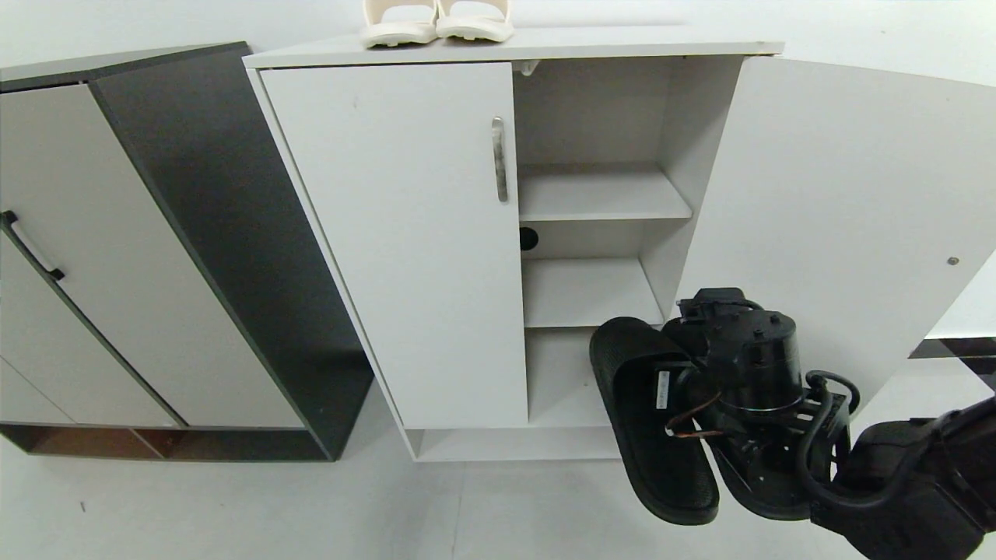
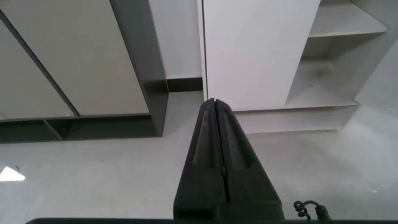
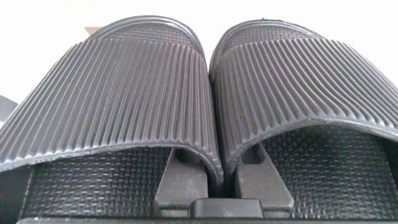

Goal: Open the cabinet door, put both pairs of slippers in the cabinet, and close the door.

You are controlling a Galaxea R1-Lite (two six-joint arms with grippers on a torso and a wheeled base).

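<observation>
The black slippers point(image 1: 654, 420) hang at the lower right of the frame, held as a pair side by side just in front of the white cabinet's point(image 1: 405, 233) open half. They are chunky slides with matte black, finely pebbled footbeds and broad arched straps ribbed with close parallel grooves. The right gripper point(image 3: 219, 180) has one of its fingers point(image 3: 180, 183) tucked under each strap, pinching the two touching inner edges between them.

The cabinet's open door point(image 1: 840, 202) is swung wide toward the right of the frame, showing bare white shelves point(image 1: 599, 194) stacked in the middle. Its closed door point(image 1: 405, 249) carries a slim metal handle point(image 1: 499, 159). The cream slippers point(image 1: 436, 23) sit together on the cabinet top, at the upper centre edge of the frame.

The left gripper point(image 2: 215, 124) hangs over the pale floor point(image 2: 93, 174) with its dark fingers pressed flat together, holding nothing. A dark grey cabinet point(image 1: 226, 218) with pale doors stands just beside the white one, on the left of the frame.
</observation>
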